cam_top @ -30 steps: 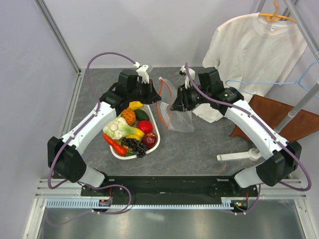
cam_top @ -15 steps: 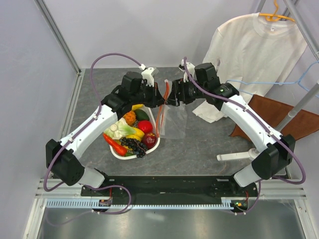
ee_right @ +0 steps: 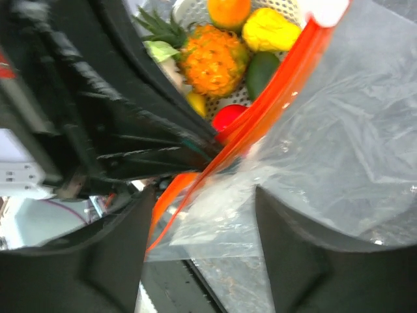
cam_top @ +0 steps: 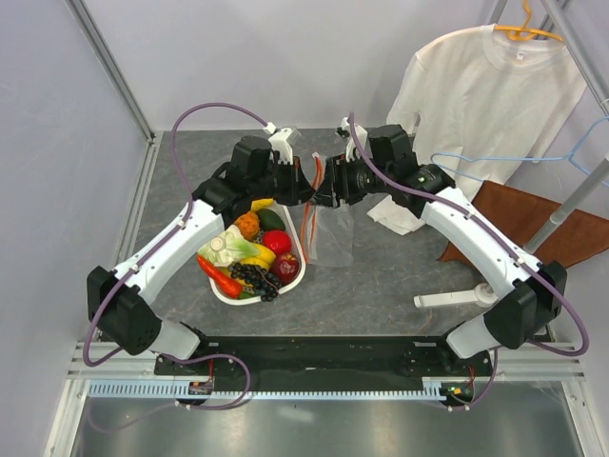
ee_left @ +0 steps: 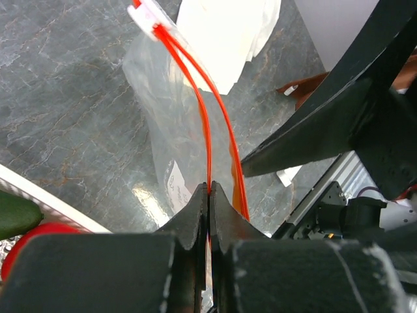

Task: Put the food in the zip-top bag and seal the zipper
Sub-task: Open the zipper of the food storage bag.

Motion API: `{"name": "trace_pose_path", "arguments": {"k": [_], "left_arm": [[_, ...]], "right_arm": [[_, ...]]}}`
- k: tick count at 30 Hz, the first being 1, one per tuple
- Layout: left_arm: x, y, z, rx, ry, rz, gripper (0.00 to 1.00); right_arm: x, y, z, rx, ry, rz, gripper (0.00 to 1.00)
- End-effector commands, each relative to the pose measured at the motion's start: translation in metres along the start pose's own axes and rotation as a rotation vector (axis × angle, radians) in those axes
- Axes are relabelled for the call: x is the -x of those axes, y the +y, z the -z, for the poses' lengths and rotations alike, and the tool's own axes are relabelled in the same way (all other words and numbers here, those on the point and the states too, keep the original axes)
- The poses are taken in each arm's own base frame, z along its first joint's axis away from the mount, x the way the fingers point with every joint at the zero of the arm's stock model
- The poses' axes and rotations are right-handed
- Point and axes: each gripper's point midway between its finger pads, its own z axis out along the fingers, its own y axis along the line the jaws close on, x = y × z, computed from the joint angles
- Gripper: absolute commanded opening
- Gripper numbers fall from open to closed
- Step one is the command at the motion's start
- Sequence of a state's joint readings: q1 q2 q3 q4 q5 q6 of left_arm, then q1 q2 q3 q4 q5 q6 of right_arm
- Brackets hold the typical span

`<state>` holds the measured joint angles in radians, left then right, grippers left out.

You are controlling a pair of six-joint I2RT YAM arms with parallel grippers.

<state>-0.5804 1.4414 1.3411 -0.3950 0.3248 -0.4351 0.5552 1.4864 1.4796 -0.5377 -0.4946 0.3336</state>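
The zip-top bag (cam_top: pixel 330 236) hangs clear and floppy beside the basket, and its red-orange zipper (ee_left: pixel 193 85) runs up to a white end piece (ee_left: pixel 147 14). My left gripper (ee_left: pixel 209 190) is shut on one strand of the zipper at the bag's mouth. The other strand bows away to the right. My right gripper (ee_right: pixel 203 218) is open, close against the left one, with the bag's edge (ee_right: pixel 215 218) and zipper (ee_right: pixel 277 88) lying loosely between its fingers. The food (cam_top: pixel 252 249) sits in the white mesh basket (cam_top: pixel 298 273); in the right wrist view it (ee_right: pixel 214 57) shows behind the bag.
A white T-shirt (cam_top: pixel 485 90) hangs on a hanger at the back right, over a brown cloth (cam_top: pixel 538 227). A white stand foot (cam_top: pixel 455 299) lies on the table at the right. A blue hanger (cam_top: pixel 571 152) and side walls bound the area.
My right gripper has opened wider, still at the bag's mouth next to the left gripper. The bag now hangs straighter.
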Motion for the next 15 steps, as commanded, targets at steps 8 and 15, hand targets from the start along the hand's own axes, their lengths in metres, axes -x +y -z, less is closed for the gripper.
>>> {"name": "trace_pose_path", "arguments": {"k": [8, 15], "left_arm": [[0.013, -0.021, 0.016, -0.069, -0.054, 0.013, 0.02], [0.014, -0.016, 0.026, -0.040, -0.077, 0.013, 0.02]], "right_arm": [[0.014, -0.028, -0.012, -0.139, -0.050, -0.028, 0.43], [0.008, -0.033, 0.000, -0.184, -0.021, 0.041, 0.07]]}}
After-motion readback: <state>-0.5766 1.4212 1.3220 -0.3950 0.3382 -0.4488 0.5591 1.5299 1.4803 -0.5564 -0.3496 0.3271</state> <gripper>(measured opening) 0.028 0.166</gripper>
